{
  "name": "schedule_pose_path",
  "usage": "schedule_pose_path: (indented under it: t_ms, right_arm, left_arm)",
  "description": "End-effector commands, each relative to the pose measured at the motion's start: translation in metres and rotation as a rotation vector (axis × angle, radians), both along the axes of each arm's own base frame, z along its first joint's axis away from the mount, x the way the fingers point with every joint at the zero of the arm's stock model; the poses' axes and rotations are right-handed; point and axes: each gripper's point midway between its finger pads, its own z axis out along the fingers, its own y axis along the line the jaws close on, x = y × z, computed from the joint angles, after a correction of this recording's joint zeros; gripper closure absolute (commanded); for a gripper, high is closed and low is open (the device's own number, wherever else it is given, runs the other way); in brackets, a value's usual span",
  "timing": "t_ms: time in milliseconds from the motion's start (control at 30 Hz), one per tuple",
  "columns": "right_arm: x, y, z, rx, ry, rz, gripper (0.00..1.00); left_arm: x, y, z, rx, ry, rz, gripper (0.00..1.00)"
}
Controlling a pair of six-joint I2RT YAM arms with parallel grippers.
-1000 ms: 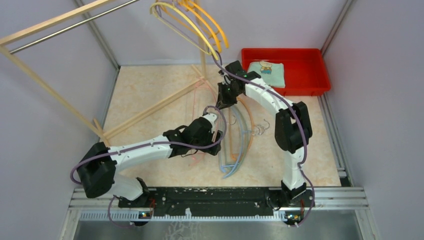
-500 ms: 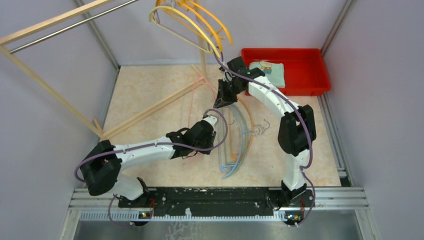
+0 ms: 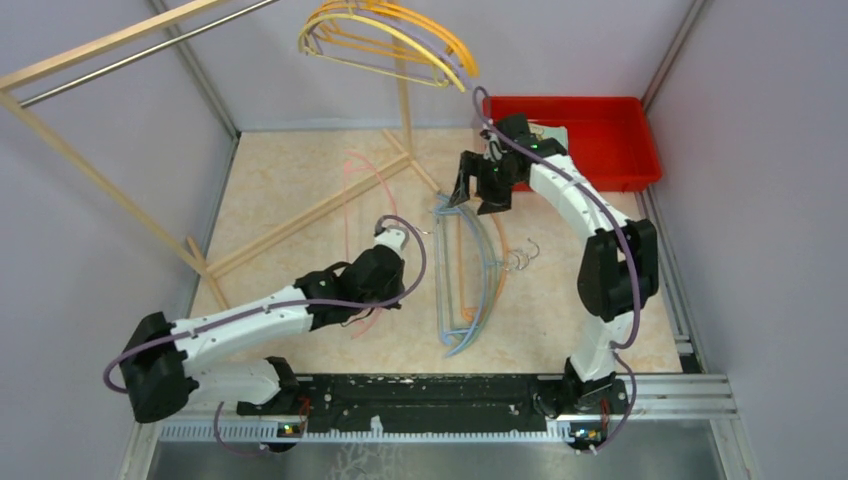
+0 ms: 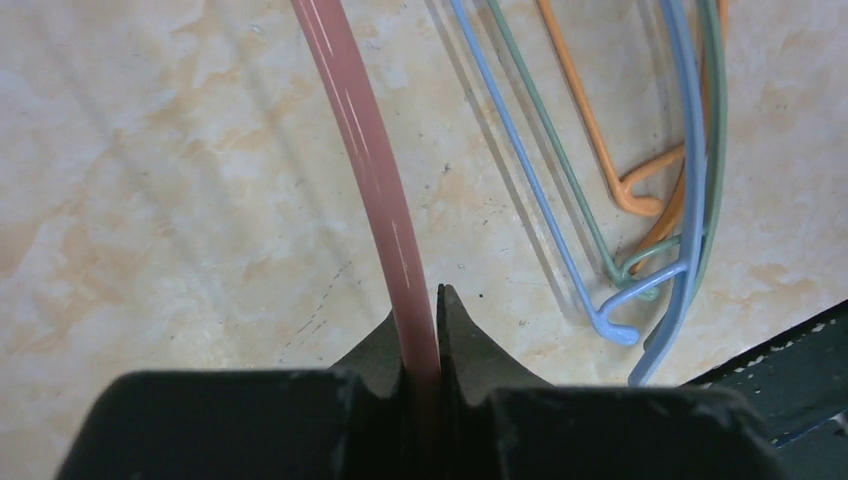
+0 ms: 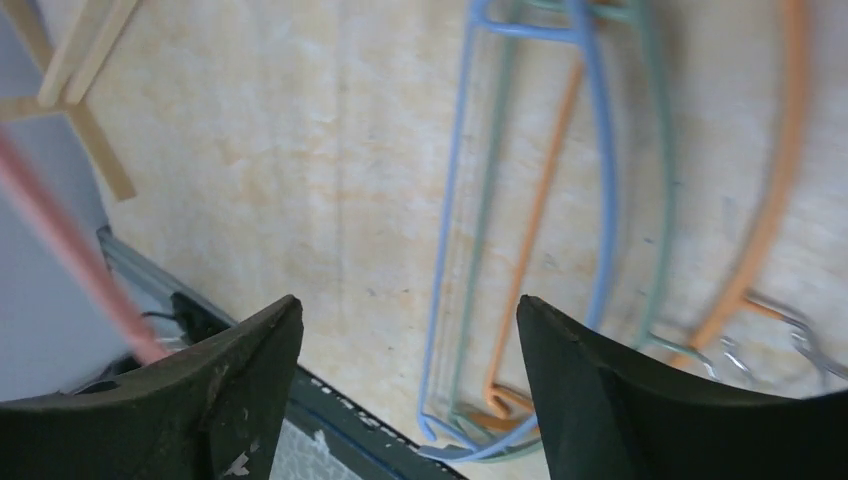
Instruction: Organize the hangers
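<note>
A pink hanger (image 4: 370,170) runs up from between the jaws of my left gripper (image 4: 420,312), which is shut on its thin bar. In the top view that gripper (image 3: 386,284) sits left of a pile of blue (image 3: 443,290), green (image 3: 487,285) and orange (image 3: 497,250) hangers lying on the table. My right gripper (image 3: 480,200) hovers open over the pile's far end; nothing is between its fingers (image 5: 410,310). Yellow and orange hangers (image 3: 400,40) hang from the rack's top.
The pale wooden rack (image 3: 300,215) spreads its feet over the table's far left, its metal rail (image 3: 120,65) high at the left. A red bin (image 3: 600,165) with a folded cloth stands at the back right. Loose metal hooks (image 3: 520,258) lie right of the pile.
My left gripper shut on the pink hanger and drew back to the left. My right gripper opened, let go and moved right toward the bin. The hung hangers swung.
</note>
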Motion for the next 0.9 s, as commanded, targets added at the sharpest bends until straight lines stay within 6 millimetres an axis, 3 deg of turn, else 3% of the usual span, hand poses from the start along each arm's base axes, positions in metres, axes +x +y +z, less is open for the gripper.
schedule_pose_path:
  t_ms: [0,67,133,333,400,500,633,767,867]
  right_arm:
    - [0.017,-0.063,0.006,-0.111,-0.111,-0.151,0.15]
    - [0.015,-0.083,-0.011,-0.176,-0.100,-0.173,0.10]
    - [0.007,-0.090,-0.029,-0.206,-0.064,-0.161,0.08]
    - [-0.013,-0.082,-0.058,-0.178,-0.015,-0.122,0.11]
    - [-0.012,-0.077,-0.060,-0.177,-0.020,-0.097,0.13]
    - [-0.008,-0.071,-0.066,-0.186,-0.018,-0.073,0.16]
    - [-0.003,-0.060,-0.069,-0.177,-0.010,-0.048,0.22]
    - [0.000,-0.048,-0.070,-0.181,-0.024,-0.017,0.23]
    - [0.002,-0.041,-0.077,-0.179,-0.010,0.000,0.24]
  left_arm:
    - [0.012,0.022,0.057,-0.077,-0.091,0.158,1.00]
    - [0.017,0.025,0.090,-0.146,-0.135,0.211,1.00]
    - [0.023,0.034,0.134,-0.267,-0.220,0.276,1.00]
    - [0.040,0.063,0.250,-0.515,-0.474,0.355,1.00]
    - [0.045,0.073,0.272,-0.528,-0.527,0.376,1.00]
    - [0.056,0.085,0.289,-0.513,-0.579,0.407,1.00]
    - [0.076,0.096,0.286,-0.536,-0.558,0.442,1.00]
    - [0.093,0.096,0.285,-0.562,-0.553,0.437,1.00]
    - [0.105,0.093,0.298,-0.581,-0.587,0.414,1.00]
